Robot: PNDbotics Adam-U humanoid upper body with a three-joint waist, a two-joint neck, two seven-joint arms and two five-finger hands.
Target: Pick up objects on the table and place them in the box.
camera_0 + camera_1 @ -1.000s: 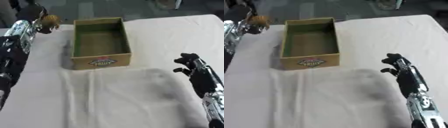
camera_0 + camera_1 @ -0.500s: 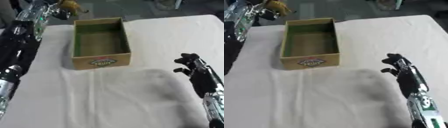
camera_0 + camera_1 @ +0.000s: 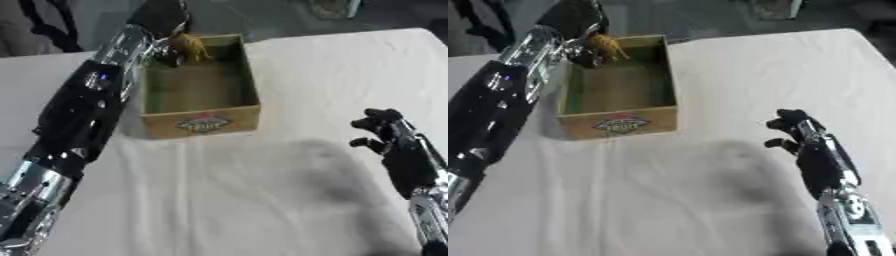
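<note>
Views nearly match; right eye view shows more of my right arm, left eye view more of my left forearm. My left hand (image 3: 164, 46) is curled round a small tan-brown object (image 3: 190, 46), held over the far end of the box (image 3: 203, 121). Box interior looks bare green. My right hand (image 3: 794, 131) idles above the white tablecloth (image 3: 262, 200), fingers open, holding nothing.

White cloth (image 3: 262, 200) spread across the surface, rumpled into soft lengthwise creases near the middle. Beyond the far edge, grey floor (image 3: 271, 17) and a blurred pale-green shape (image 3: 332, 7) at top; dark folds (image 3: 483, 22) in the upper-left corner.
</note>
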